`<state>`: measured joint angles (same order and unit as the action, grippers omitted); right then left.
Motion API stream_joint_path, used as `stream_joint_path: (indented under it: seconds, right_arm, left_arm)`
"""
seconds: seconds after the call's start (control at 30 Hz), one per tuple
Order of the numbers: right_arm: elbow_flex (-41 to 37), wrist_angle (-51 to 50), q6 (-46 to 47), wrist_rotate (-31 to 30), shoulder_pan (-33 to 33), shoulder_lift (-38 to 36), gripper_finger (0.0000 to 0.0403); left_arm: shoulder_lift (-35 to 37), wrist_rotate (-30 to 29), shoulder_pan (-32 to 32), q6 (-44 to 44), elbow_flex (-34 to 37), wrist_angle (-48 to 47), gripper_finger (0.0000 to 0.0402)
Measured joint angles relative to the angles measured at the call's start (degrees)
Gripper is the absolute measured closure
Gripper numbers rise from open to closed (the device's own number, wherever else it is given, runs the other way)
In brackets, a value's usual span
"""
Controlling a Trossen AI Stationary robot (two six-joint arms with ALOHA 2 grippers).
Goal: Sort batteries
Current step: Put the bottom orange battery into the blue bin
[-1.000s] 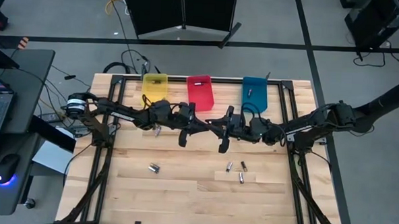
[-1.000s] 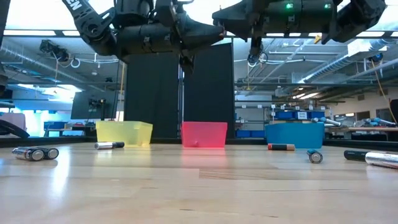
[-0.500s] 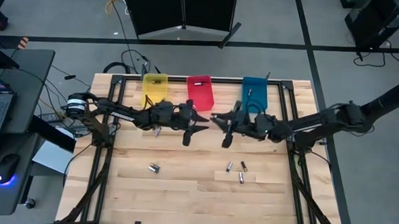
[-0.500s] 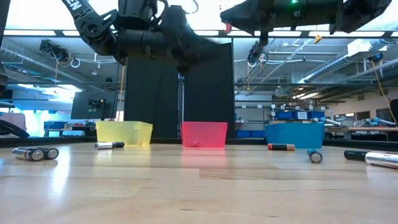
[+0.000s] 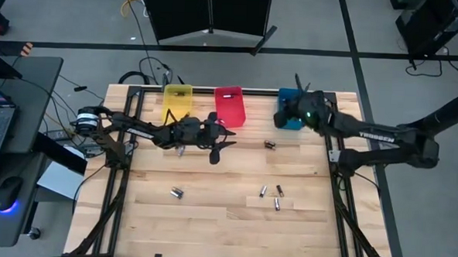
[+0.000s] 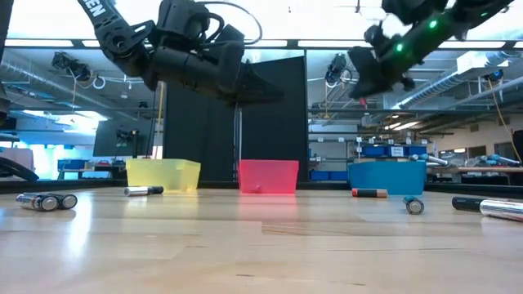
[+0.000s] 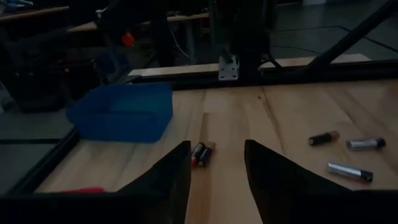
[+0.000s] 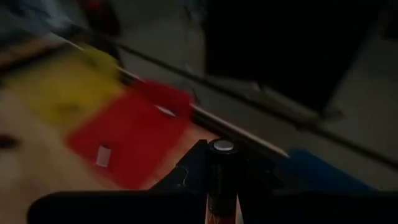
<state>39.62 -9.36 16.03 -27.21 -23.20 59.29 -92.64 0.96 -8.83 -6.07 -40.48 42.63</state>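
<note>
Nearest on the table (image 5: 209, 221), loose batteries are left waiting to be sorted: a pair of cells lies at the near left, and a cluster of three (image 5: 270, 196) lies to the right of centre. Further back, a dark cell and a red-banded one rest side by side in front of the blue bin, in the open gap between the left fingers as the left wrist view shows them.

The left gripper (image 5: 219, 140) is held above the table's middle, just in front of the red bin (image 5: 229, 106), its fingers spread and empty, presumably kept ready for another pick.

At the far edge three bins are lined up, the yellow bin (image 5: 177, 101) on the left. Over the blue bin (image 5: 292, 108) on the right, the right gripper (image 5: 291, 114) is poised with a battery (image 8: 221, 174) pinched upright between its fingers, apparently so that the cell can be dropped in.
</note>
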Motion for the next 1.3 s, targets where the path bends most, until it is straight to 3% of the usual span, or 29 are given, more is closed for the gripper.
stream_joint_path:
  seconds: [0.2, 0.33, 0.5, 0.83, 1.3]
  right_arm:
    - [3.4, -7.4, 1.0, 7.2, -11.9, 6.3, 0.0338]
    - [4.3, -8.0, 0.6, 11.7, -18.0, 12.0, 0.0338]
    - [7.2, -11.1, -0.5, 14.9, -23.4, 20.3, 0.0338]
    - [12.9, -15.2, -1.6, 17.0, -28.3, 34.0, 0.0338]
    - [14.6, -17.1, 0.8, 18.5, -31.1, 40.8, 0.0338]
  left_arm:
    - [0.0, 6.0, -0.9, 0.3, 5.0, 9.3, 0.0245]
    - [0.0, 6.0, -1.0, 0.7, 7.4, 13.7, 0.0245]
    - [0.1, 6.0, -1.0, 0.7, 8.1, 12.5, 0.0245]
    - [0.1, 6.0, -1.0, 1.8, 8.1, 12.1, 0.0245]
    - [0.1, 6.0, -1.0, 3.3, 8.1, 11.7, 0.0246]
